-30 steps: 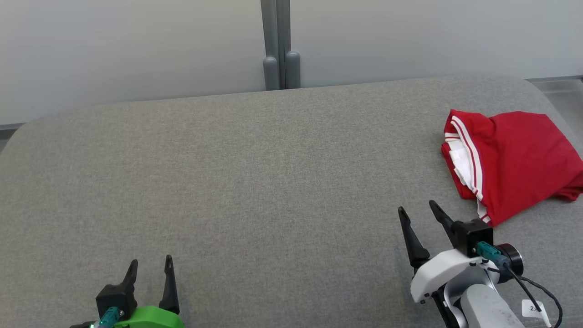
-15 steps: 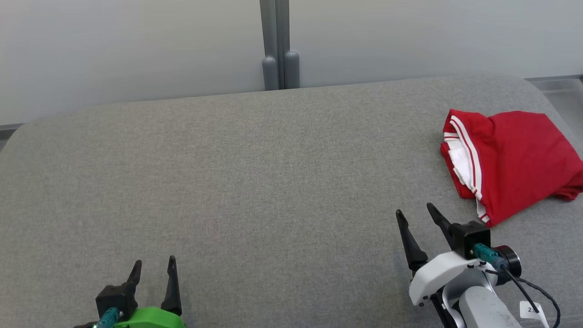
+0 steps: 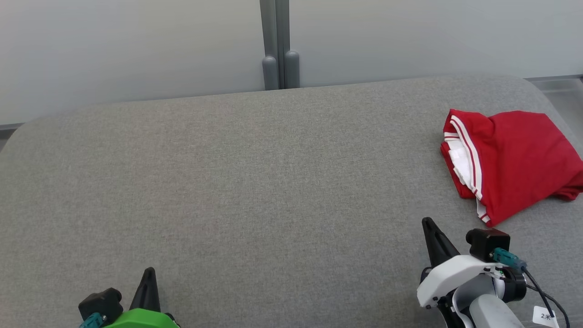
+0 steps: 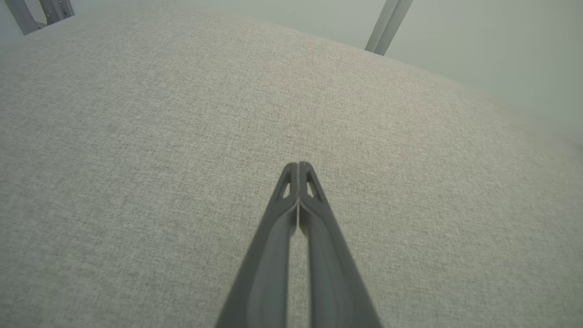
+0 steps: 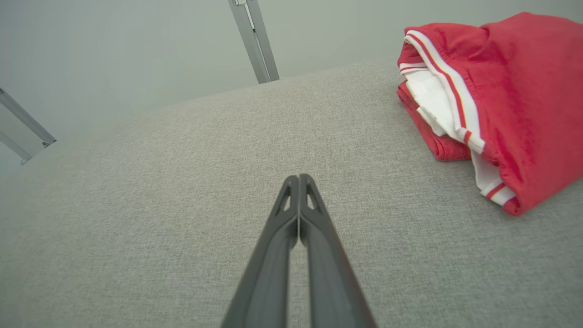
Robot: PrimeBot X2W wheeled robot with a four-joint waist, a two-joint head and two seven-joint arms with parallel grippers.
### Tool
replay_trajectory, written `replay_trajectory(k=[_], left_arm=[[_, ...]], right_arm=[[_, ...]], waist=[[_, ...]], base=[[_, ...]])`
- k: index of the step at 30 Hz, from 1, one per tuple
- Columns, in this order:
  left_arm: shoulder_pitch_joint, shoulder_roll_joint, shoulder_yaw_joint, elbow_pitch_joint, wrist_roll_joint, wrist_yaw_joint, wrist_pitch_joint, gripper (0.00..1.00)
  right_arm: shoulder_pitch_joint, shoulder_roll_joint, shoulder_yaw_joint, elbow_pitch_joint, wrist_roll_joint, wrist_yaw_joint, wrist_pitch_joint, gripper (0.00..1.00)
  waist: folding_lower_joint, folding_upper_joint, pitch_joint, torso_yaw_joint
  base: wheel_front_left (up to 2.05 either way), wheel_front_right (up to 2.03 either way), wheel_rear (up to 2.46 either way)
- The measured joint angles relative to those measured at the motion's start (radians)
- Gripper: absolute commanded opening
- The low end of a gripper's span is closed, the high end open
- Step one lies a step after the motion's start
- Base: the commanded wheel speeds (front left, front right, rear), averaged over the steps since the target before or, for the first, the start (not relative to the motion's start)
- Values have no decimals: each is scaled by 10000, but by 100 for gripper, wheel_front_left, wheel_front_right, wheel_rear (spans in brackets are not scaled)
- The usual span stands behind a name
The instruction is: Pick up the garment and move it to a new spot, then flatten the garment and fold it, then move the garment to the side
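Observation:
The garment is red with white striped trim, folded into a compact bundle at the right end of the grey padded table. It also lies at the upper right of the right wrist view. My right gripper hovers over bare table just left of and nearer than the bundle, shut with nothing between its fingers. Near the front left edge my left gripper is shut and empty too, its fingertips pressed together over bare cloth.
A pale wall with a grey vertical post runs behind the table. The table's right edge passes close behind the bundle. Bare grey surface stretches across the middle and left.
Both grippers have gone from open to shut, and both arms have barely moved. The garment has not moved.

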Motion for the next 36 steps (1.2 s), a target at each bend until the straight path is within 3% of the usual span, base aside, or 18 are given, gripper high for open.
replay_trajectory(k=[18,36], left_arm=[[-106,2,180,-685,-3312,-155,732,0],[-291,6,382,-1097,-5513,-255,1321,0]], right_arm=[[103,-2,-483,-656,3448,0,823,0],[128,-4,-882,-1068,5837,-2,1432,0]], waist=[[0,0,22,26],[0,0,40,47]], base=[[0,0,0],[0,0,0]])
